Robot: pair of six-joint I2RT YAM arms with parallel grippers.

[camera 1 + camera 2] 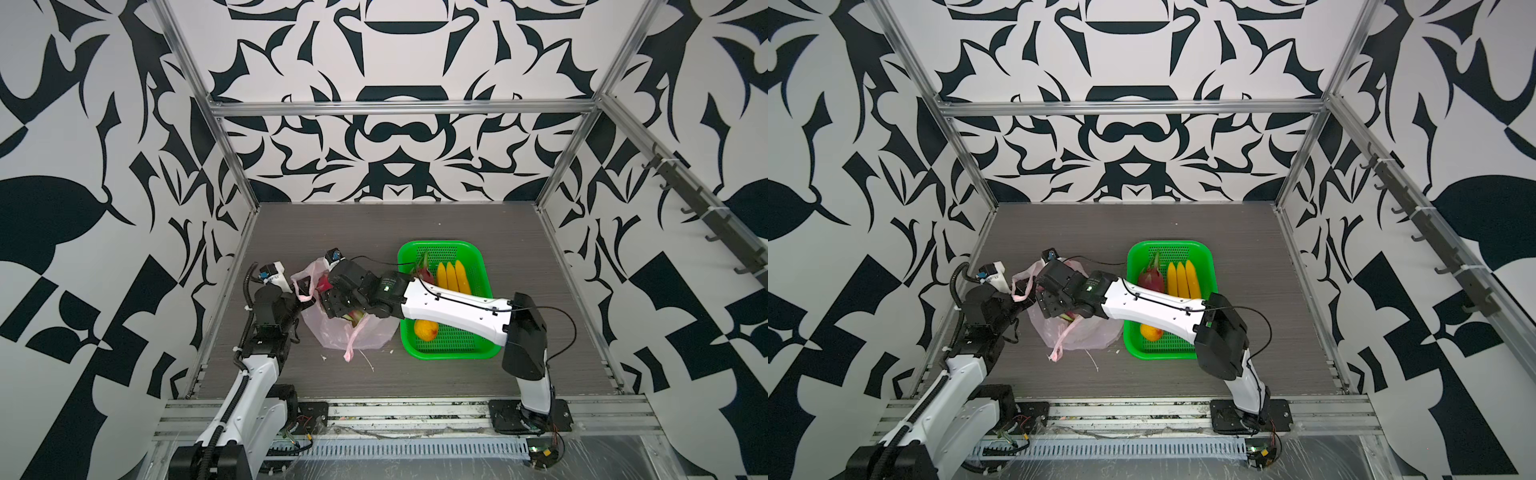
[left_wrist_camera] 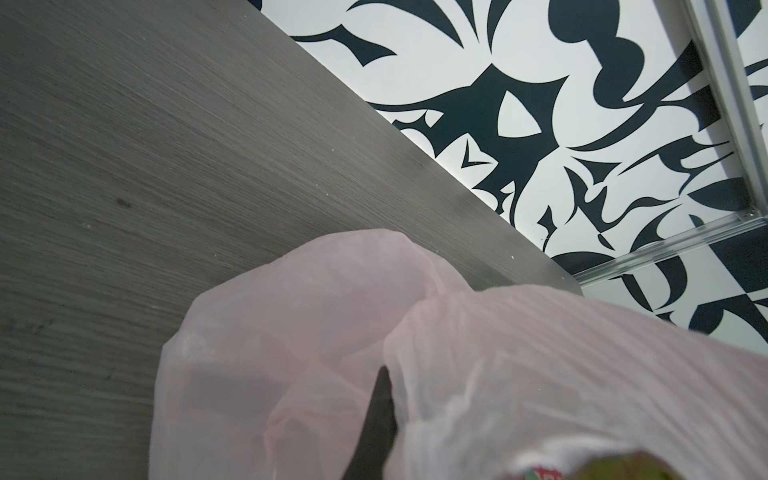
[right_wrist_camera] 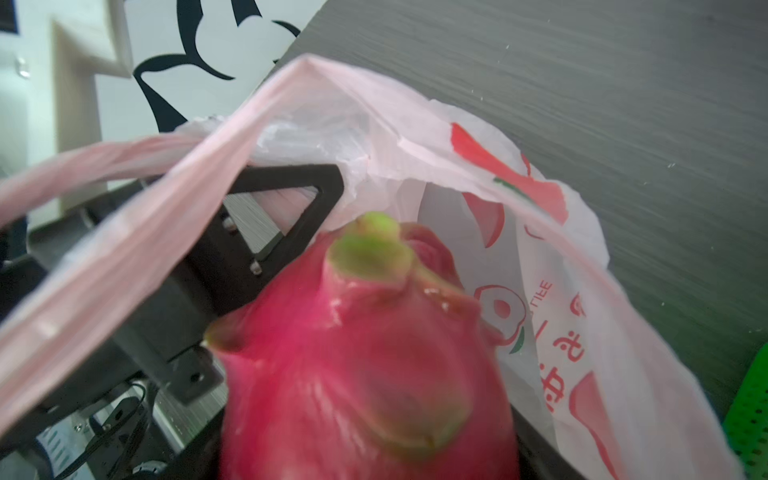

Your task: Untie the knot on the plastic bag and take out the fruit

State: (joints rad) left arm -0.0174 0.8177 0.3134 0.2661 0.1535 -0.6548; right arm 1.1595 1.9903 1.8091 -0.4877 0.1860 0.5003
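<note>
Step in hand: taking out the last fruit. No knot shows. The plastic bag (image 1: 365, 336) lies open on the worktop (image 1: 415, 224), just beside the green basket (image 1: 453, 356).

Your left fingers (image 3: 286, 178) are closed on the bag's loop handle (image 3: 124, 249) and hold the mouth up. Your right fingers (image 1: 336, 305) reach into that mouth, set wide around the bagged dragon fruit (image 3: 365, 353) and apparently clamped on it; the tips are hidden.

The basket already holds the other dragon fruit (image 1: 1150, 278), the bananas (image 1: 451, 274) and the round orange-yellow fruit (image 1: 426, 330).

Next, I judge: lift clear of the film, swing to the basket and set the fruit on bare mesh. Keep the handle taut so the film doesn't drag along.

Bag: thin, translucent pale pink, crinkly, with red print. The dragon fruit is a glossy magenta oval with green-tipped scales that could snag. The basket is rigid perforated plastic and the worktop has a grey wood grain.
</note>
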